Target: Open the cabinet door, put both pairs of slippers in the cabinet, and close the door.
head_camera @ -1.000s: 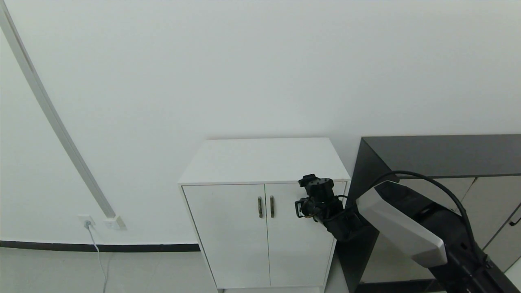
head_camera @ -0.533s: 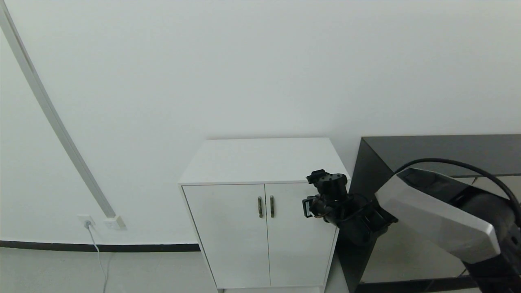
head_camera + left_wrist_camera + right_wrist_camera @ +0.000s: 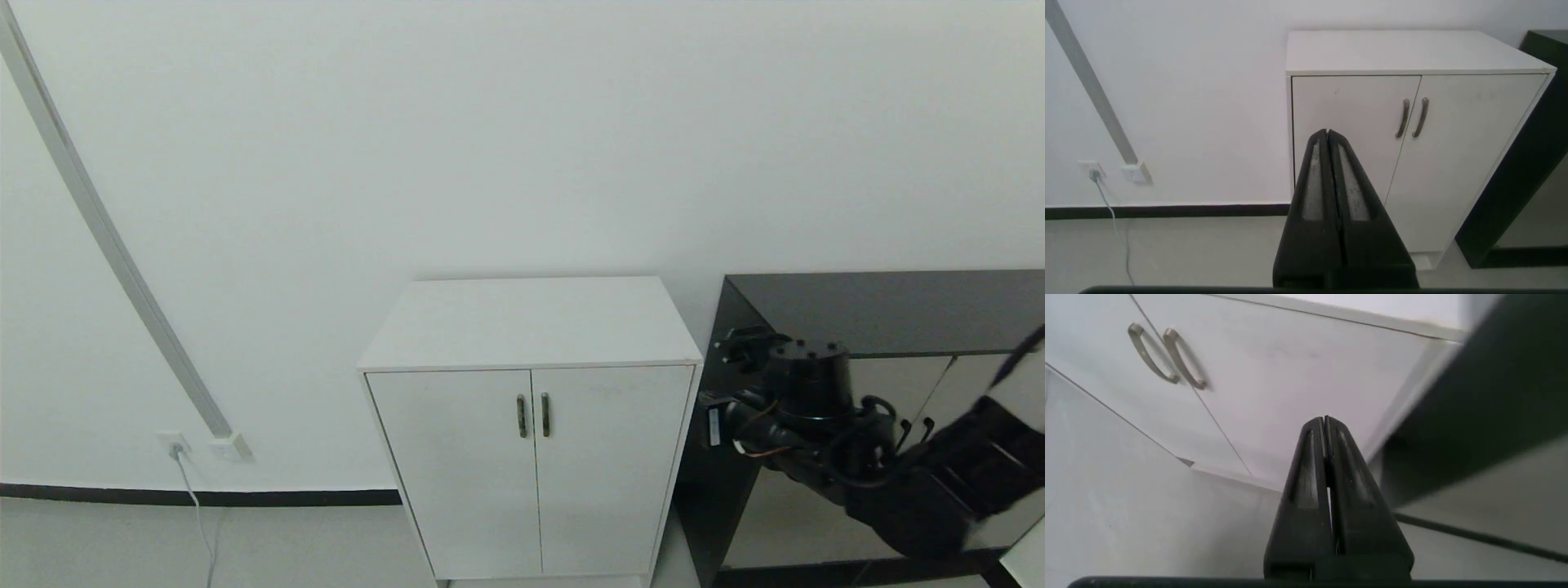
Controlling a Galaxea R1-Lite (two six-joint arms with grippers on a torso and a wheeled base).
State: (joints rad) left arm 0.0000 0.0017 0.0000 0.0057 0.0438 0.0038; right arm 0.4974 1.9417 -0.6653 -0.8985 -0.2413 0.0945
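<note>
Swung right gripper (image 3: 1325, 420) rightward off cabinet (image 3: 531, 474), noted it and left gripper (image 3: 1327, 132) pinched together, empty, found cabinet upright, facing forward, handles (image 3: 532, 415) vertical.

cabinet (image 3: 531, 322) against wall (image 3: 522, 139), sideboard (image 3: 882, 302) right of it, socket (image 3: 174, 445) left

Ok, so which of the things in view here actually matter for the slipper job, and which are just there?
For the job:
white cabinet, both doors shut
door handles
left gripper, shut
right gripper, shut

Just there:
black sideboard
wall socket with its cable
slanted wall strip
</note>
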